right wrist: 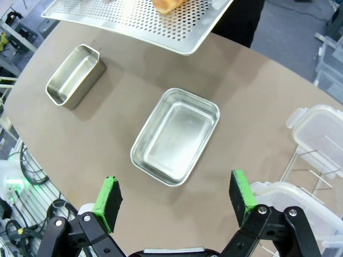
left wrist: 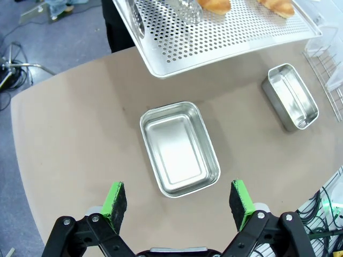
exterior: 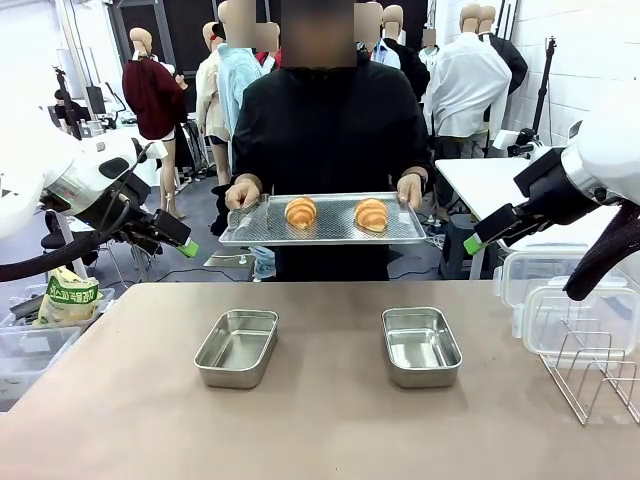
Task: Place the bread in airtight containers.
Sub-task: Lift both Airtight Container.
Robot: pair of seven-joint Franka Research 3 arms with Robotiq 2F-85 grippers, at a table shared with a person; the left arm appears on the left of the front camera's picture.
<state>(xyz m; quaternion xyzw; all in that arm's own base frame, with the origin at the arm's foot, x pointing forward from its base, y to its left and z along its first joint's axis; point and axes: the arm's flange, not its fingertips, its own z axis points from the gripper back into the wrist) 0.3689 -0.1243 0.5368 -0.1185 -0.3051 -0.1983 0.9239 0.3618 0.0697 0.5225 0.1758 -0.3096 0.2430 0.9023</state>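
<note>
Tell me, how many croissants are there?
2. The left croissant and the right croissant lie side by side on the perforated tray, which a person holds above the table's far edge.

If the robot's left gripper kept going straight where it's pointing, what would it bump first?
Probably the small shiny rectangular steel pan, lying empty straight ahead of the left gripper, whose jaws stand open. Depth is hard to judge, though.
</note>
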